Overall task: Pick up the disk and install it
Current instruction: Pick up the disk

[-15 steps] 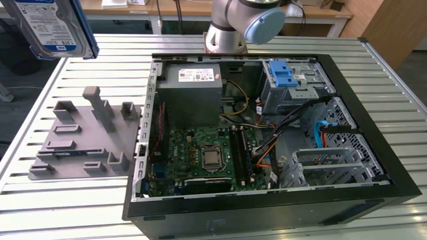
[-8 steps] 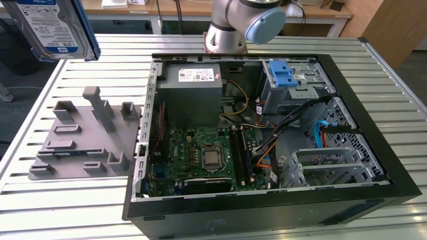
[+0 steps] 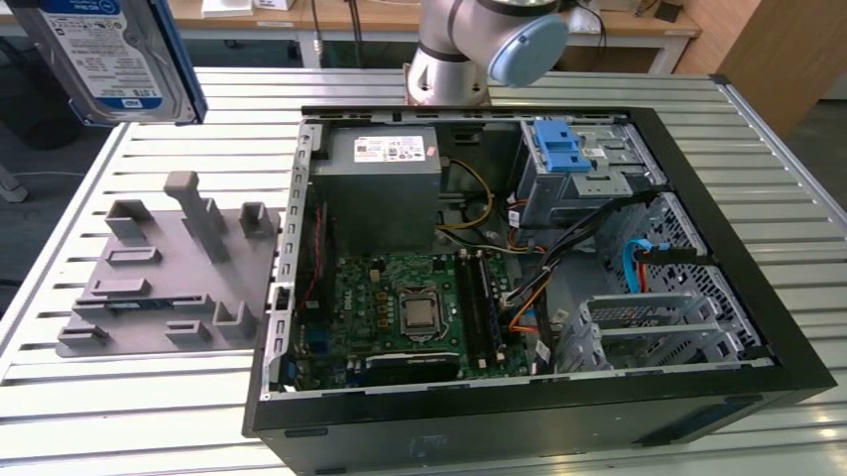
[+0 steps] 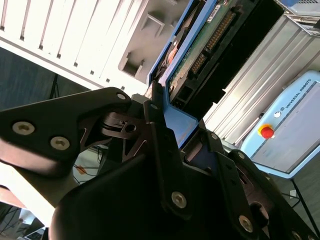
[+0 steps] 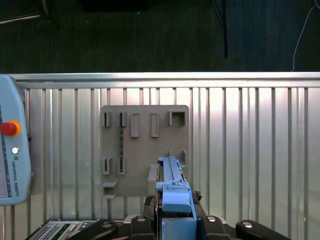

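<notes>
Between the jaws, clamped edge-on by the gripper (image 5: pixel 174 204): the disk (image 5: pixel 172 172), long axis pointing straight out ahead of the jaws, blue side rail turned to the first wrist camera. Below the jaws, well apart, the grey fixture plate (image 5: pixel 145 145) on the slatted desk (image 5: pixel 250 150). Off to one side, seemingly well away, the open computer case (image 3: pixel 530 268) and its drive cage (image 3: pixel 582 169).
</notes>
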Available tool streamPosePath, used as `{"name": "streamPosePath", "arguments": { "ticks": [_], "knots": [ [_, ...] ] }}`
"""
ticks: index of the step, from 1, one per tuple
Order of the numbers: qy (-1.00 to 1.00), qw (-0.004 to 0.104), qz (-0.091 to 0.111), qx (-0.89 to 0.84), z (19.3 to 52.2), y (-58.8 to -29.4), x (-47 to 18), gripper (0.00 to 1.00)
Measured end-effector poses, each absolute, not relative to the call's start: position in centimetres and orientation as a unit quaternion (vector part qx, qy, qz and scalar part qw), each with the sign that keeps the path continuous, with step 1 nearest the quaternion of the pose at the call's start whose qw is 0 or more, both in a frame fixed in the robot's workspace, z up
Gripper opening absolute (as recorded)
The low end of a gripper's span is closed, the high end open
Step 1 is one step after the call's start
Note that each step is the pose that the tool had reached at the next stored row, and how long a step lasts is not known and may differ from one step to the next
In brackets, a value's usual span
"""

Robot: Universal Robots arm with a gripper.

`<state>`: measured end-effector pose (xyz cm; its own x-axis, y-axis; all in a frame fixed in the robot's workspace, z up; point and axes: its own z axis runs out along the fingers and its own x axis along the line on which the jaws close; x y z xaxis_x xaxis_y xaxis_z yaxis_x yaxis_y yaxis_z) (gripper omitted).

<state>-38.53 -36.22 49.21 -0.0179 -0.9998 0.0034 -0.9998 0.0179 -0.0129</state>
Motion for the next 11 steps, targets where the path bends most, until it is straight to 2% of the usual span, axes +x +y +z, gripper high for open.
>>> {"name": "streamPosePath", "arguments": {
  "ticks": [11],
  "knots": [
    [0.714, 0.003, -0.006, -0.701, 49.2, -36.4, -36.8, 0.36]
  ]
}}
